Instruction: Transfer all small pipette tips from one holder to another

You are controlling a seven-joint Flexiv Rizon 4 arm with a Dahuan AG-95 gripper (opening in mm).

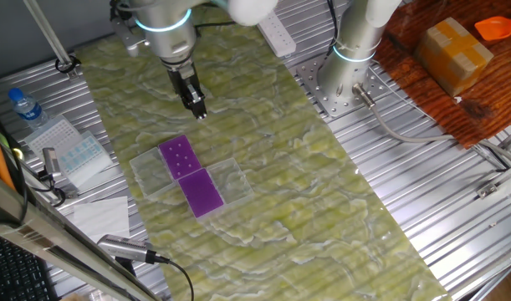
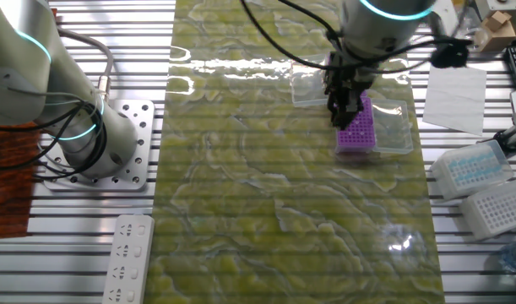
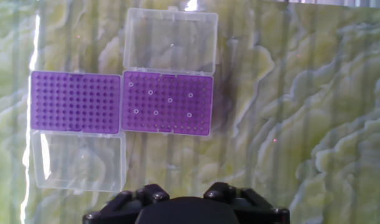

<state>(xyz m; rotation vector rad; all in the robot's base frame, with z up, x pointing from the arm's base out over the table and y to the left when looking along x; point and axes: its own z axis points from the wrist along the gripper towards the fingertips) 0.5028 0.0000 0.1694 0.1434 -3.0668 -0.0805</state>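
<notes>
With the gripper [image 1: 198, 111] raised, its opening impossible to tell, one tiny whitish pipette tip [image 3: 170, 99] in the right-hand purple perforated holder [image 3: 167, 104] should be centred beneath it before descent.

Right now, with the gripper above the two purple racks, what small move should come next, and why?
Probably lower the gripper toward the purple rack holding the pipette tips. It hangs well above the mat, carrying nothing I can see. All seven tips sit in that rack; the other purple rack shows only bare holes.
</notes>
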